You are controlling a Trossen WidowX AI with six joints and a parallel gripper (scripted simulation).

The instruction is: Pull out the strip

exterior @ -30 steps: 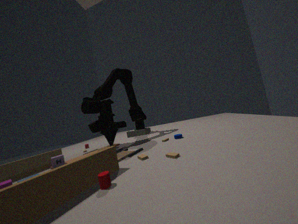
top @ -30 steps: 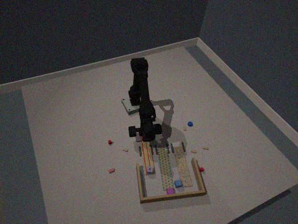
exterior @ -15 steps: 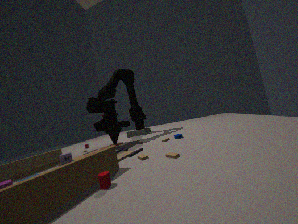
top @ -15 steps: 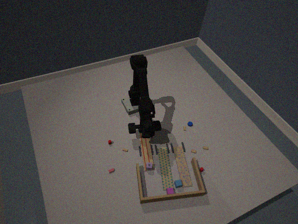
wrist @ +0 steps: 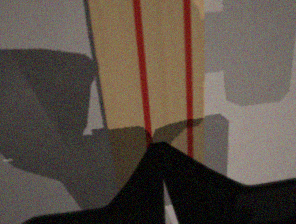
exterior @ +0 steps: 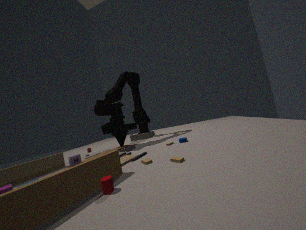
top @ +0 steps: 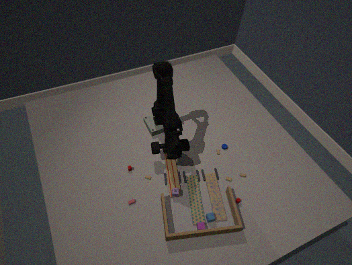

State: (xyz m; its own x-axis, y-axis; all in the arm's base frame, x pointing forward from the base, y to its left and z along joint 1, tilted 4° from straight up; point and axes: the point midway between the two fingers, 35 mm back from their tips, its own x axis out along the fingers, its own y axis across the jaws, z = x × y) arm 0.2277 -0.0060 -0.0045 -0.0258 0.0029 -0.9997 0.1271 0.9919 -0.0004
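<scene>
The labelled cube is lilac with a dark letter and rests near the far end of the red-striped strip. That strip runs from the wooden frame's open side, between two dark rails, to under the gripper. My gripper is shut, fingertips down at the strip's top with nothing seen between them; in the top view the arm hides the tips. A teal-dotted strip and a purple-spotted strip lie alongside. A magenta cube and a blue cube sit at their far ends.
A three-sided wooden frame surrounds the strips' far ends. Dark rails flank the strips. Around lie a red cylinder, a red piece, a pink piece, a blue disc and several tan blocks.
</scene>
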